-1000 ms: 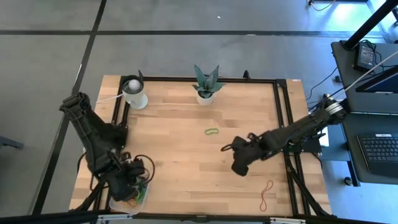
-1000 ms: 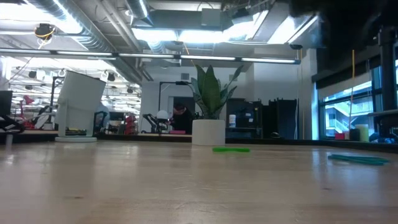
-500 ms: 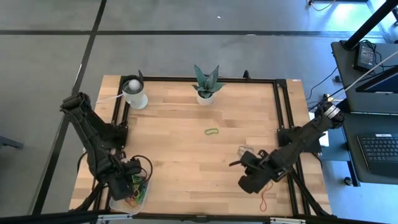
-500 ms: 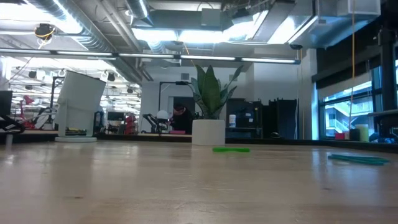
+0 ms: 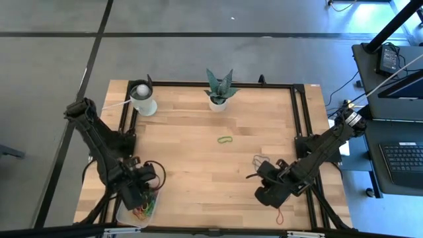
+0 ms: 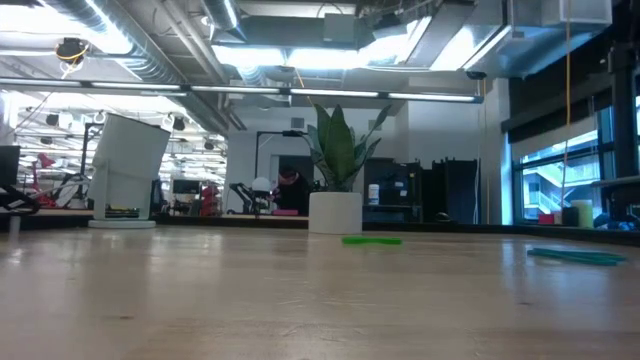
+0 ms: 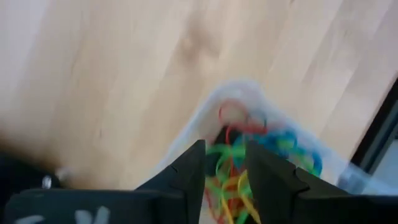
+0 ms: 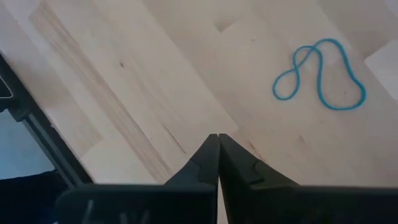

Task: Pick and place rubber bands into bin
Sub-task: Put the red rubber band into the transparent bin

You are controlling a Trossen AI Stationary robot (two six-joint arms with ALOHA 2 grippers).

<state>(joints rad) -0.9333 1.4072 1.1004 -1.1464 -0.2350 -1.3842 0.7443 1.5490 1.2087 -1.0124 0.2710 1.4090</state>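
Left gripper (image 7: 225, 177) hangs parted over the bin (image 7: 205, 118); right gripper (image 8: 218, 149) points down, closed, empty.

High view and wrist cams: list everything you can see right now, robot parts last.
bin: one, clear, table's near left corner, under the left arm.
rubber bands in bin: a tangle, green, red, orange, yellow, blue; count unclear.
green rubber band: one, mid-table.
red rubber band: one, near right edge, by the right arm.
blue rubber band: one, on wood ahead of the right arm.
lamp: one, white, far left.
plant pot: one, white, green leaves, far centre.
left gripper: jaws apart, over the bin.
right gripper: jaws together, above bare wood.
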